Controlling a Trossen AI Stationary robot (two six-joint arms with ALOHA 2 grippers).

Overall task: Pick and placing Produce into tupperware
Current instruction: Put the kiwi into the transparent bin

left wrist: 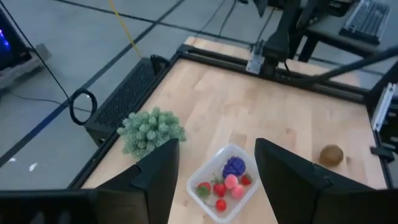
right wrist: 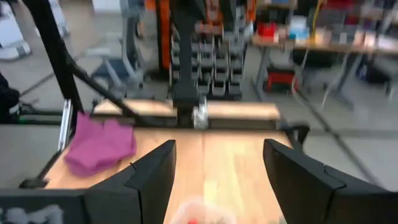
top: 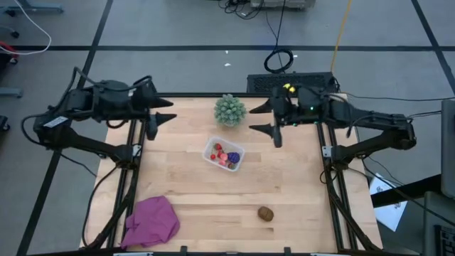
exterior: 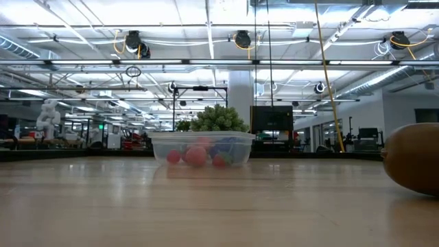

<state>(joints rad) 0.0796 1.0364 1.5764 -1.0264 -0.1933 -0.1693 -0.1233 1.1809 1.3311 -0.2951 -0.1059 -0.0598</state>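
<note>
The tupperware (top: 224, 154) served as the landmark, standing on the wooden bench (top: 284, 185) close to its middle.

Nearest to the front edge of the bench, a magenta cloth (top: 152, 220) lay crumpled, well apart from the tupperware and toward the left arm's side. Also on the near side of the tupperware, toward the right arm's side, one brown oval piece (top: 265, 213) of the produce lay alone on the bare wood, well apart from the container and outside it. In the low view this piece (exterior: 413, 158) appeared big at the edge.

Inside the tupperware (left wrist: 226, 182) were the other produce pieces: several red and pink berries (left wrist: 222, 187) and one purple piece (left wrist: 234, 167), all lying close together on the bottom.

Just behind the tupperware, near but not touching it, stood a pale-green spiky ball (top: 230, 109).

Farther back, the left end effector (top: 161, 119) hung above the far edge of the bench, on the left side of the tupperware, with its fingers apart and nothing between them. The right end effector (top: 269, 117) hung opposite, on the right side beyond the spiky ball, its fingers also apart and empty.
</note>
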